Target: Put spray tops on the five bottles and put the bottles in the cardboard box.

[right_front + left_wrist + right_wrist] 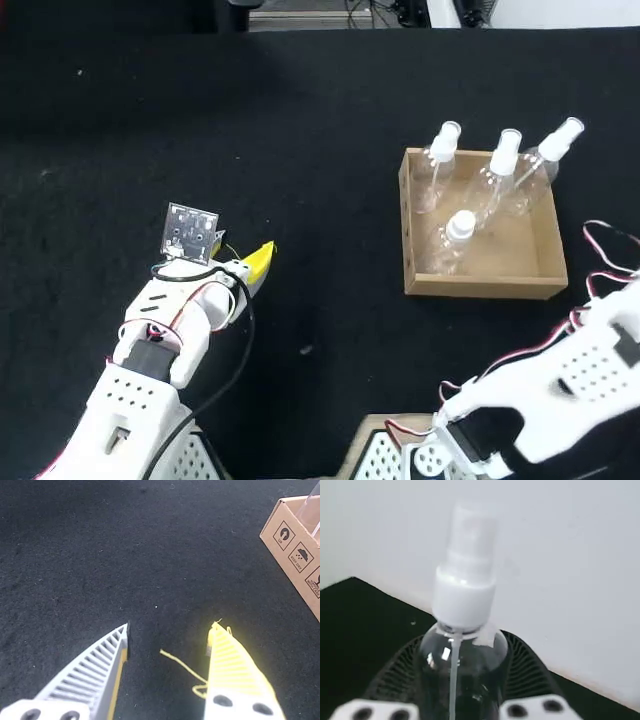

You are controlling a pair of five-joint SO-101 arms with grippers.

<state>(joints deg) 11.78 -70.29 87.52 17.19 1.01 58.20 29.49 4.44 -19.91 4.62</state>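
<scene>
— Nearest, in the right pincer (462, 690)?
— Closed around a clear bottle (462, 660), white spray top (466, 585) already on. Thin plastic, probably light, smooth and likely slippery. Best held low on the round body, never by the top.
— And the left pincer (170, 627)?
— Spread wide, holding nothing, low over the black felt-like surface (100, 540).
— Farther off?
— Brown cardboard box (485, 288) with stiff square walls, four capped bottles (437, 165) inside.

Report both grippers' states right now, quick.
Left gripper: open, holding nothing.
Right gripper: closed on a clear bottle with its spray top on.
</scene>
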